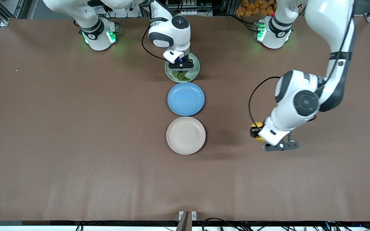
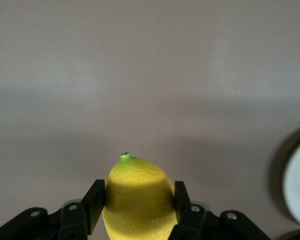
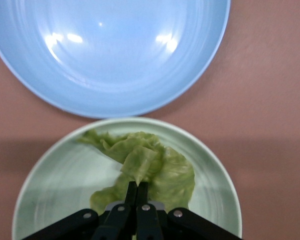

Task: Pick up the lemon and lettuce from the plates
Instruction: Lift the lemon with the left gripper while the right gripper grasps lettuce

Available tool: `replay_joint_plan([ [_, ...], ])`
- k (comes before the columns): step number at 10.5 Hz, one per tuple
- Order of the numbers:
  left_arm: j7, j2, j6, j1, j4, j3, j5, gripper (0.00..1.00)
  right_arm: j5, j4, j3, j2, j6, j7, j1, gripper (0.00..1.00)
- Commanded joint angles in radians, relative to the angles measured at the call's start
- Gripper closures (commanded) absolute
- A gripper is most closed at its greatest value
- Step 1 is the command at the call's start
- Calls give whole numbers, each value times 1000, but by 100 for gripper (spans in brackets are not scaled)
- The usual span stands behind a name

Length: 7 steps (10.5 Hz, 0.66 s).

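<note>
Plates come first by size: the mint plate (image 1: pixel 195 63) lies closest to the robots' bases, the blue plate (image 1: pixel 185 98) sits just nearer the front camera, and the beige plate (image 1: pixel 186 135) nearer still, bare.

Lettuce (image 3: pixel 145 170) lies in the mint plate, and the right gripper (image 3: pixel 136 192) has its fingers pinched together on a fold of the leaf. I judge this arm is at the grasp stage; the next move calls for a straight lift that clears the rim without the leaf slipping.

Smallest is the lemon (image 2: pixel 137 197), clamped between the fingers of the left gripper (image 2: pixel 137 200), over bare table toward the left arm's end, well apart from the plates. That half looks done.

In the front view the right gripper hides much of the lettuce, and the left wrist covers most of the lemon.
</note>
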<state>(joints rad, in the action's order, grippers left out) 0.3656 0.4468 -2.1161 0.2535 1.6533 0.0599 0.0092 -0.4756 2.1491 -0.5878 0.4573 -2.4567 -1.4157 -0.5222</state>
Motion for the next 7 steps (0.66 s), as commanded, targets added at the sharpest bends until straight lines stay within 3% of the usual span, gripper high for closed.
replay_joint_plan([
  [1,-138,-56,1,-86,98,11,22,100,30,-75,-13,-35,93,-19,28,100],
  [4,-232,-14,-21,-152,137,9,43,100,214,-122,-46,-173,226,157,114,100],
  [7,-240,18,-108,-183,181,9,92,100,314,-208,-47,-253,399,376,249,100],
])
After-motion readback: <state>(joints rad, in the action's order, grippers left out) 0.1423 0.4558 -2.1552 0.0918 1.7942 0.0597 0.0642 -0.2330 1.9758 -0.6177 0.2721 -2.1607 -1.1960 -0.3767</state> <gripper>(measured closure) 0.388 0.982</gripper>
